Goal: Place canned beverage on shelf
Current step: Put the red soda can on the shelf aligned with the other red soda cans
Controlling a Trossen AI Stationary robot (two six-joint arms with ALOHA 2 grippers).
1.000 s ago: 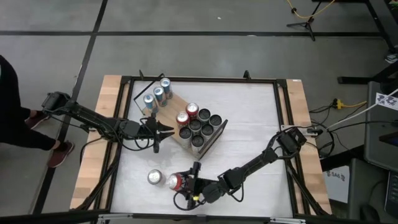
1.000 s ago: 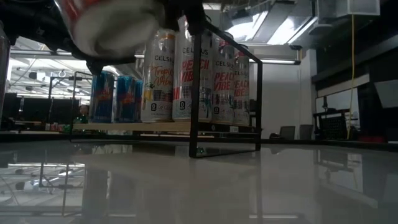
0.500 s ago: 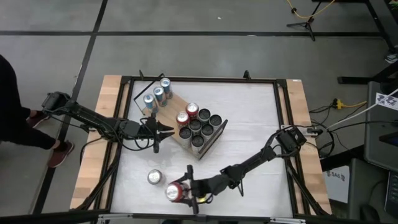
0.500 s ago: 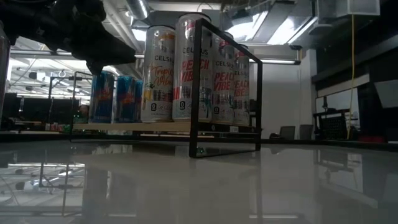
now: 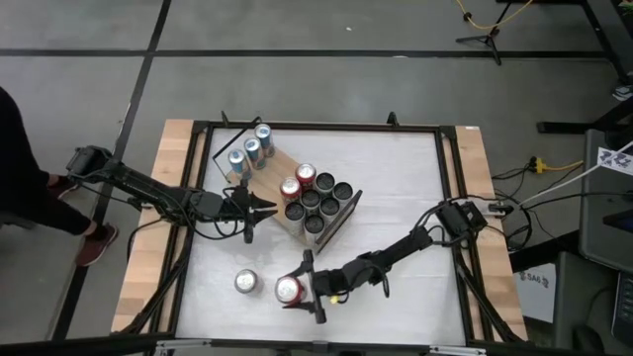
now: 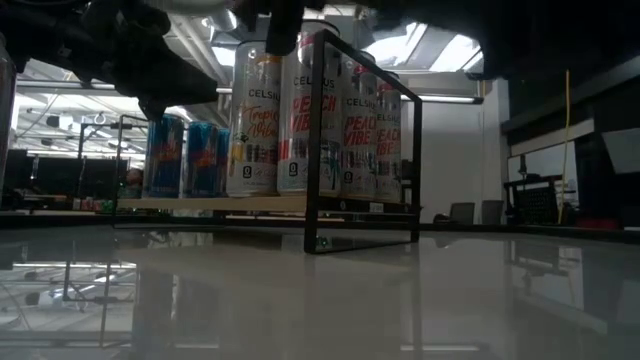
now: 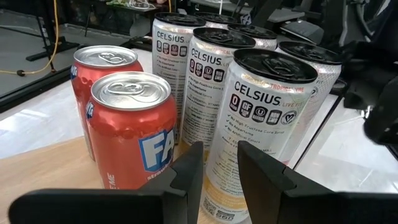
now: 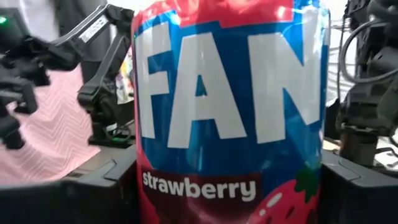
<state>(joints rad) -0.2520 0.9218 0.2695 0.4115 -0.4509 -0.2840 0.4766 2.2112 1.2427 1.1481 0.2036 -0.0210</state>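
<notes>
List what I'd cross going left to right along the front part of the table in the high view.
Loose silver-topped can → red Fanta strawberry can held in the right gripper → the right arm running back to its base.

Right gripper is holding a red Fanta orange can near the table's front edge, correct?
Not quite: the right gripper holds a red and blue Fanta can labelled strawberry, not orange, as the right wrist view shows. It is near the table's front edge.
</notes>
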